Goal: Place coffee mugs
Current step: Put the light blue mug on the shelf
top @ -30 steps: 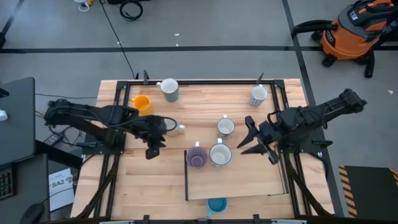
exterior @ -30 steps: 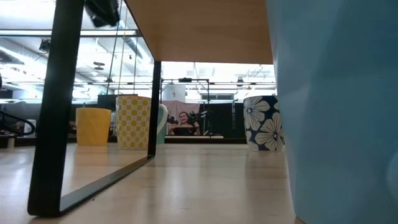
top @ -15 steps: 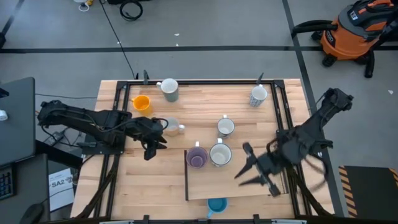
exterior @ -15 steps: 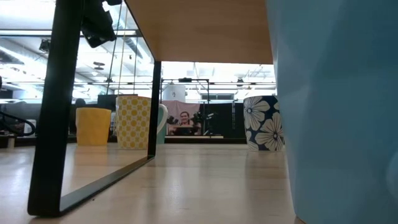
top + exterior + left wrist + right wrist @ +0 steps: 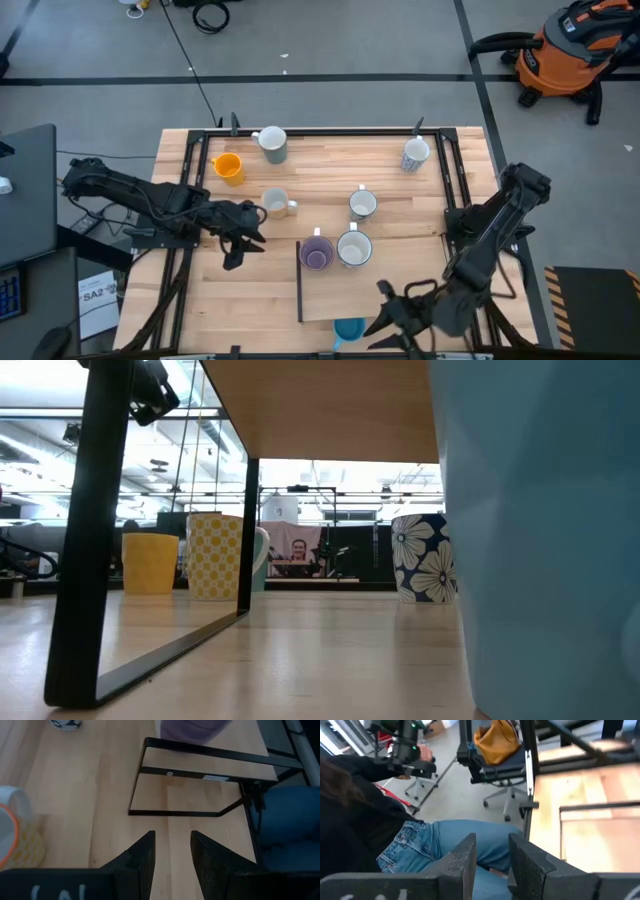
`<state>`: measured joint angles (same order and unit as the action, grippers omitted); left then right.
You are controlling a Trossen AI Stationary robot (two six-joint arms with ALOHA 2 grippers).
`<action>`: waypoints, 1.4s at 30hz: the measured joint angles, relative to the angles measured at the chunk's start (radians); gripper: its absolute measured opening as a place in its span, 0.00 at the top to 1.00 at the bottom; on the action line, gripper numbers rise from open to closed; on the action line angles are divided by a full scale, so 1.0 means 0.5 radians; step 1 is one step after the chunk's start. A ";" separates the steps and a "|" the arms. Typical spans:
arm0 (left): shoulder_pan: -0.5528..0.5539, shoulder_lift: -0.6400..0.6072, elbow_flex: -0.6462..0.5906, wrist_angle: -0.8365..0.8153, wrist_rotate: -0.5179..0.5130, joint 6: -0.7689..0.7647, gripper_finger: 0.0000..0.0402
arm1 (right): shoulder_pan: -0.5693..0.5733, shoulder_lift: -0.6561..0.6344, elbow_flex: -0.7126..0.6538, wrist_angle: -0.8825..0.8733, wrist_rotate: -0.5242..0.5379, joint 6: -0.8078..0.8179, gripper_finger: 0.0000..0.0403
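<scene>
In the high view, several mugs stand on the table: orange, grey, yellow-patterned, white and floral. The purple mug and another white mug stand at the far edge of a raised wooden shelf. The blue mug stands at the table's near edge. My left gripper hangs open to the near left of the yellow-patterned mug. My right gripper is open just right of the blue mug, touching nothing.
The shelf's black frame stands ahead of my left gripper. A person in blue jeans sits just past the table's near edge, in front of my right gripper. The blue mug fills the low view's right side. Bare wood lies left of the shelf.
My right arm has swung from beside the white mug on the shelf toward the table's near edge and turned to point left at the blue mug. My left gripper has drawn back from the yellow-patterned mug toward the near left, leaving the mug standing in place.
</scene>
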<state>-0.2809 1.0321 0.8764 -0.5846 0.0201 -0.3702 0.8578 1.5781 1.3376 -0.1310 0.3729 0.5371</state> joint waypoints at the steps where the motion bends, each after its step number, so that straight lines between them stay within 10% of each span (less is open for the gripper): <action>1: -0.010 0.000 0.000 0.000 -0.003 0.001 0.68 | 0.001 0.031 0.015 0.001 0.000 0.033 0.70; 42: -0.032 0.002 0.001 -0.005 -0.108 -0.019 0.68 | -0.028 0.146 0.040 -0.270 -0.122 0.154 0.75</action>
<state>-0.2970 1.0332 0.8768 -0.5869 -0.0341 -0.3798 0.8437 1.6508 1.3575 -0.2658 0.3121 0.6139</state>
